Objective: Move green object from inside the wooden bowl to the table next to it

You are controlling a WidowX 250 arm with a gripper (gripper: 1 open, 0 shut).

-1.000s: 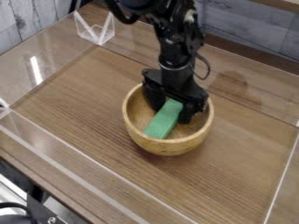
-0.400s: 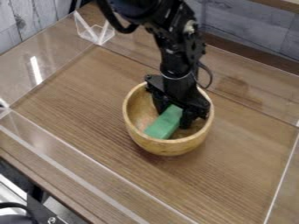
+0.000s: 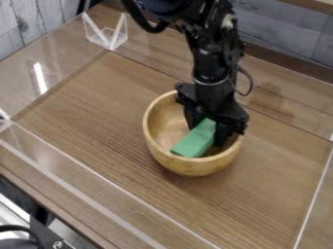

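The round tan wooden bowl [image 3: 176,136] stands on the brown wood-grain table [image 3: 92,107] near its middle. A flat bright-green object [image 3: 197,141] lies tilted inside the bowl against its front wall. My black gripper [image 3: 208,121] points almost straight down into the bowl, and its fingers are shut on the upper end of the green object. The arm rises from there toward the top of the view.
Clear plastic walls [image 3: 58,160] run round the table's edges. A small clear plastic piece [image 3: 104,34] stands at the back left. Bare tabletop lies to the left, right and front of the bowl.
The bowl, the green object and my gripper have shifted to the right together. The fingers are still on the green object's upper end.
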